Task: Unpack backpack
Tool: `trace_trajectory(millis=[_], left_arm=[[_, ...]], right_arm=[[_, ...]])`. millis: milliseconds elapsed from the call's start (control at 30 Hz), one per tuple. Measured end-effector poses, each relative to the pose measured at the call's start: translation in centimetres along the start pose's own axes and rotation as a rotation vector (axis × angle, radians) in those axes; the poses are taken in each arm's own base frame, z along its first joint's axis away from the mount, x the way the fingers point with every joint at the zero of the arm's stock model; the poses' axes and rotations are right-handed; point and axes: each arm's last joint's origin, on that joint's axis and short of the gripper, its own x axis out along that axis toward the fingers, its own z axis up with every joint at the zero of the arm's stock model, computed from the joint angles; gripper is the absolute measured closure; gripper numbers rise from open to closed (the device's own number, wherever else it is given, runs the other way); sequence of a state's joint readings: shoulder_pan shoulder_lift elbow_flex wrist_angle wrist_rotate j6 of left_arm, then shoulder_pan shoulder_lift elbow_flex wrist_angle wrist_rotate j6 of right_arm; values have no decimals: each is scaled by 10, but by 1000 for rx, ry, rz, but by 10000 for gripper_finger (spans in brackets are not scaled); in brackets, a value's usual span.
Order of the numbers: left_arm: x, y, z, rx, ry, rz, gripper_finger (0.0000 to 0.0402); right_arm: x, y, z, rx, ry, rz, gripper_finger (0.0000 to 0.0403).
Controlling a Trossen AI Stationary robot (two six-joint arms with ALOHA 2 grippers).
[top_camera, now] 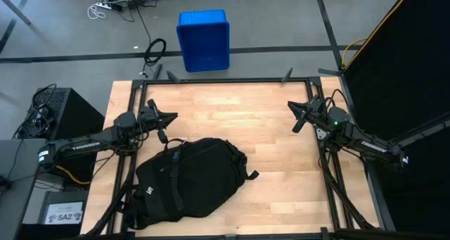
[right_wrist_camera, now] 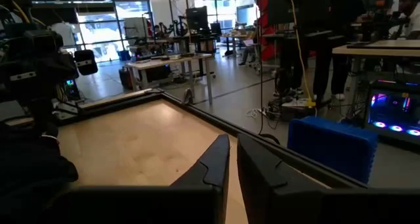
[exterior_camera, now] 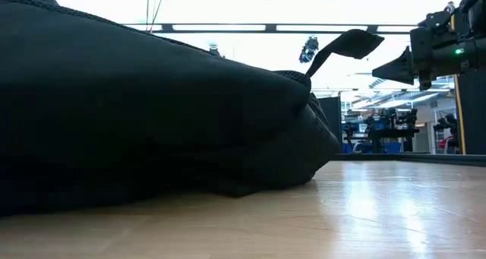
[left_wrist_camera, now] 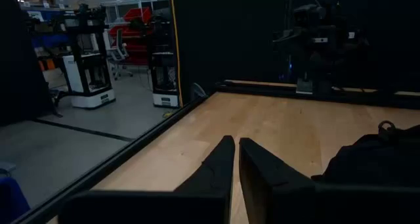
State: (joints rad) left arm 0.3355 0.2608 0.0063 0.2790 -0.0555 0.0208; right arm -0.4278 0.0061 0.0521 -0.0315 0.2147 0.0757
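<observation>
- Jaws of both grippers are pressed together with nothing between them: the left gripper [top_camera: 171,115] hangs over the desk's back left part, just beyond the bag, and the right gripper [top_camera: 294,127] over the back right part, well apart from it.
- On the pale wooden desk [top_camera: 232,106], the large black soft fabric backpack [top_camera: 190,180] lies flat at the front, left of the middle, with straps trailing off its front-left end and a small strap tab [top_camera: 252,175] poking out toward the right.
- No opening shows in any view; the backpack looks shut, and whatever it holds is hidden.
- Judged from this, unpacking has not begun: nothing lies out on the desk beside the bag, and neither gripper touches it.
- Next, it seems, a gripper must part its jaws and come down on a zip pull or flap; none can be made out, so finding it is the first need, and the other gripper may have to pin the soft fabric.
- Beyond the desk's back edge, a blue ribbed plastic crate [top_camera: 203,40] stands on the floor; its contents cannot be told.
</observation>
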Motion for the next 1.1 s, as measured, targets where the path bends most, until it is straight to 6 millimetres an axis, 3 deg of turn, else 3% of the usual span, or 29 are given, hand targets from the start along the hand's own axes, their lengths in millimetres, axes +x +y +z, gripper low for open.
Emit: trace_trajectory(millis=[1100], left_arm=[[0,0,0,0,1,0,402]], right_arm=[[0,0,0,0,0,0,395]])
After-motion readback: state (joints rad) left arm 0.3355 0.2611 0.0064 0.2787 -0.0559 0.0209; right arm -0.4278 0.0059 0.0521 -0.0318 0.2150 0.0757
